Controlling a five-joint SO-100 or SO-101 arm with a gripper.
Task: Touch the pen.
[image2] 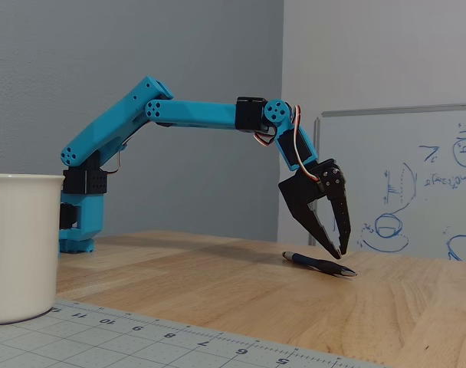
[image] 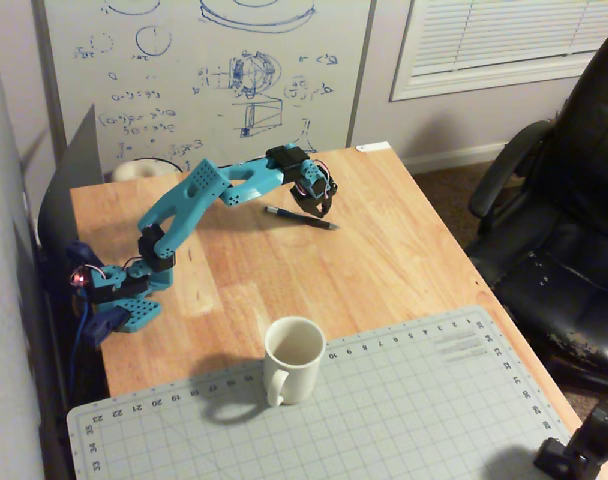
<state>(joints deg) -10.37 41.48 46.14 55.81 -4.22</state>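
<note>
The pen (image: 302,219) (image2: 319,265) is thin and dark, and it lies flat on the wooden table (image: 384,260) towards the far side. In the high fixed view my black gripper (image: 320,210) hangs on the blue arm just behind the pen's middle. In the low fixed view the gripper (image2: 342,254) points down over the pen's right half. Its fingertips are together with nothing between them. A thin gap seems to separate the tips from the barrel, so I cannot tell whether they touch it.
A white mug (image: 294,358) (image2: 18,245) stands at the edge of a grey cutting mat (image: 404,400) (image2: 179,337) near the front. The arm's base (image: 119,300) sits at the table's left edge. A whiteboard (image: 204,80) stands behind and a black chair (image: 564,200) to the right.
</note>
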